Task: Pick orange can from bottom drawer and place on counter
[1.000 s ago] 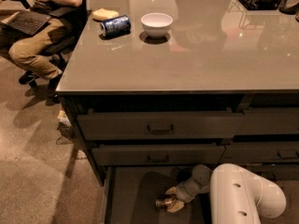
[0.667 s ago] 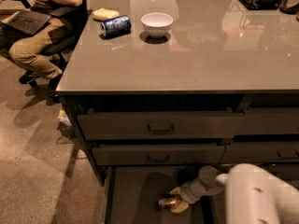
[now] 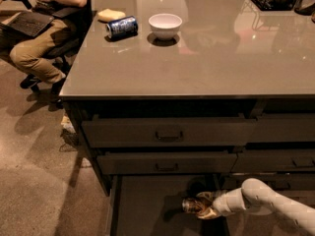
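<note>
Hand point(image 3: 201, 206) sits low in the frame, right of centre, above the open bottom drawer point(image 3: 147, 205), its fingers clamped on the orange can point(image 3: 189, 205). Against the frames from a second ago, the white arm point(image 3: 268, 200) takes up far less of the lower right corner and now shows as a slimmer limb reaching in from that corner. The hand and can lie a little higher and further right in the frame than before. Above, the wide glossy worktop point(image 3: 206, 68) fills the upper half, unchanged, with a white bowl point(image 3: 165, 24) and a blue can point(image 3: 122, 27) lying on its side at the upper left, near each other but apart. The orange can has its long axis roughly level across the frame, its silver end pointing to the left and its other end hidden among the fingers.
</note>
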